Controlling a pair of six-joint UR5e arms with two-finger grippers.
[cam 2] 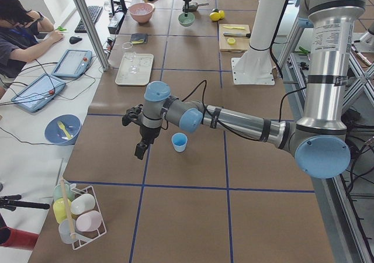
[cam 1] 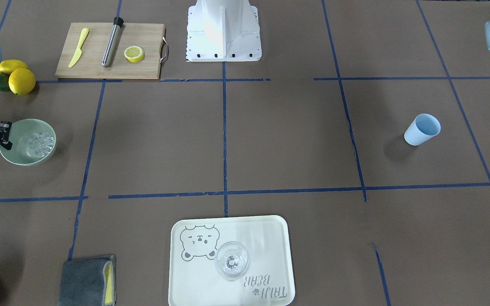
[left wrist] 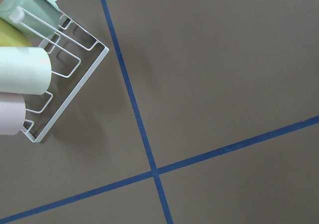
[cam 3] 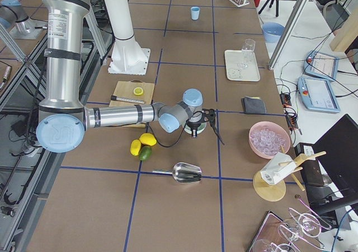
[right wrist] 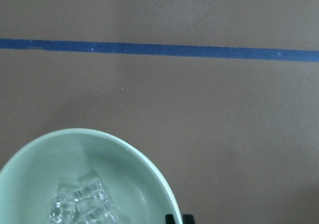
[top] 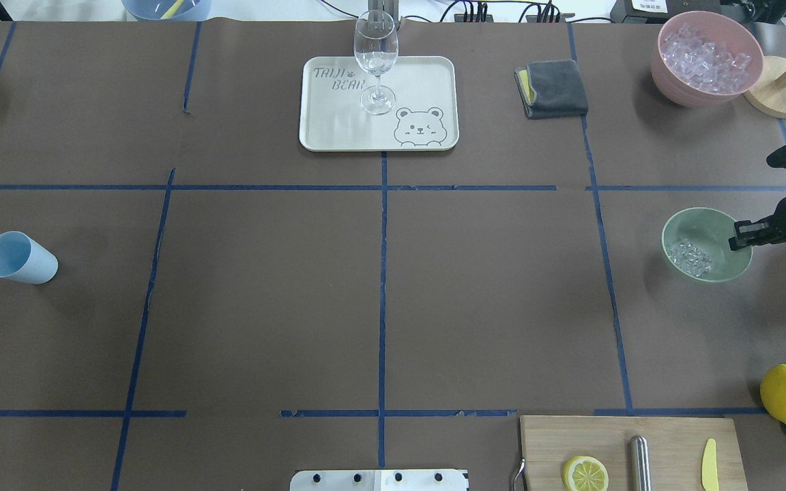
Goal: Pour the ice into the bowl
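Note:
The pale mint-green bowl (top: 700,221) is at the table's right side and holds a small heap of clear ice cubes (top: 690,256). My right gripper (top: 737,240) is at the bowl's right rim. In the right wrist view its fingertips (right wrist: 188,219) sit close together on either side of the rim of the bowl (right wrist: 30,174), shut on it, with the ice (right wrist: 82,204) inside. In the front view the bowl (cam 1: 19,155) is held just above the table. My left gripper (cam 2: 139,152) hangs beside the light blue cup (cam 2: 179,141); I cannot tell whether it is open or shut.
A pink bowl of ice (top: 707,58) stands far right. A metal scoop (cam 3: 185,173) lies on the table beyond the lemons (top: 785,394). There are also a tray (top: 338,129) with a glass (top: 375,61), a grey cloth (top: 553,87), a cutting board (top: 673,436) and a wire rack (left wrist: 65,79).

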